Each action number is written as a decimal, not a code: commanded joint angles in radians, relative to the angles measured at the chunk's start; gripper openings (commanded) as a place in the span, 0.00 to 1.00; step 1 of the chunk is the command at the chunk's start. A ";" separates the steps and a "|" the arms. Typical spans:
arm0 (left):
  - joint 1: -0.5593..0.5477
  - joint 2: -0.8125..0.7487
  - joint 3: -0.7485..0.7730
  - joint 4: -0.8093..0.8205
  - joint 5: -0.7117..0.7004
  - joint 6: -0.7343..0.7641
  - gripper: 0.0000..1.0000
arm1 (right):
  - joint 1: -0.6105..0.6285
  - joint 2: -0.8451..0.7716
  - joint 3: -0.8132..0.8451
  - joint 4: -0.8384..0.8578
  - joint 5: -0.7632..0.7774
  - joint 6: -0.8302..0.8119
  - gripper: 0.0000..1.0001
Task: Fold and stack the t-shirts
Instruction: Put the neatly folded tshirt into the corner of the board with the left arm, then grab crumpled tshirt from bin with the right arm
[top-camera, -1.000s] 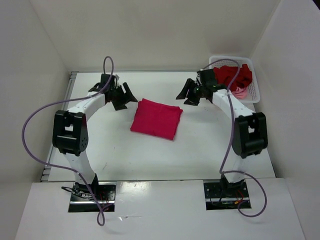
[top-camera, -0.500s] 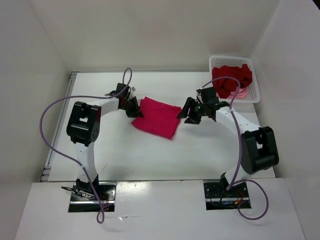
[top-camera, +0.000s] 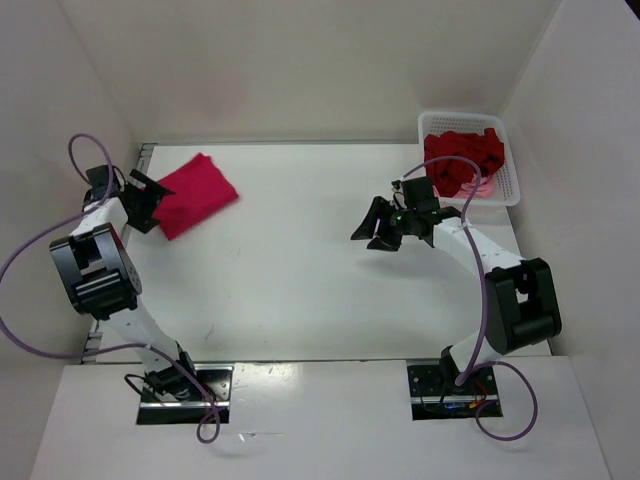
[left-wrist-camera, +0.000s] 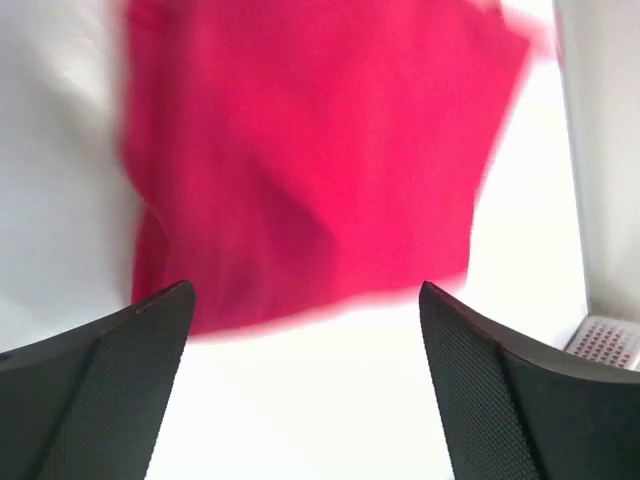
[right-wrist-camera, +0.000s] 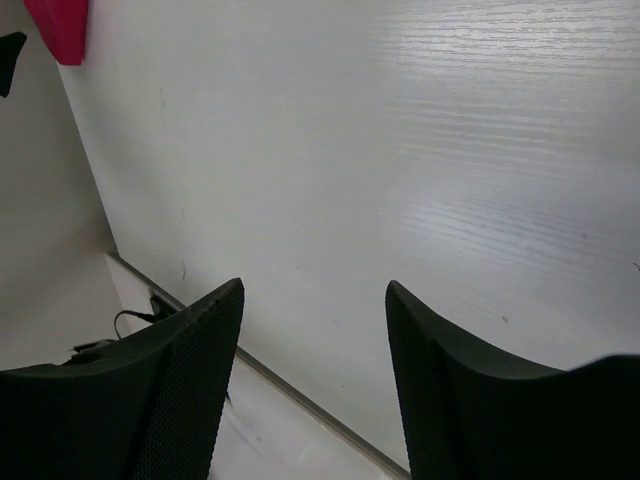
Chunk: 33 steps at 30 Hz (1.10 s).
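A folded magenta-red t-shirt (top-camera: 197, 193) lies flat at the table's far left, filling the upper part of the left wrist view (left-wrist-camera: 310, 150). My left gripper (top-camera: 148, 203) sits at its left edge, open (left-wrist-camera: 305, 290), with bare table between the fingers and the cloth just beyond the tips. A dark crimson t-shirt (top-camera: 462, 160) is crumpled in the basket, with a light pink t-shirt (top-camera: 483, 187) showing under it. My right gripper (top-camera: 370, 232) hangs open (right-wrist-camera: 315, 285) over bare table right of centre, holding nothing. The magenta-red t-shirt (right-wrist-camera: 60, 25) shows far off in its view.
The white mesh basket (top-camera: 512, 170) stands in the back right corner. White walls close the table on the left, back and right. A metal strip (top-camera: 140, 165) runs along the table's left edge next to the left gripper.
The left gripper shut on the folded shirt in the middle, dragged it to the far left and opened off it. The right gripper moved a little toward the front.
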 joint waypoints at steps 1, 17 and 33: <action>-0.051 -0.086 -0.043 0.000 0.066 0.016 1.00 | 0.009 -0.013 0.002 0.035 -0.010 -0.008 0.65; -0.348 -0.425 -0.263 -0.044 0.100 0.094 0.64 | -0.286 0.100 0.468 -0.085 0.350 -0.112 0.00; -0.865 -0.404 -0.363 0.023 0.091 -0.004 0.73 | -0.473 0.637 0.889 -0.088 0.256 -0.020 0.76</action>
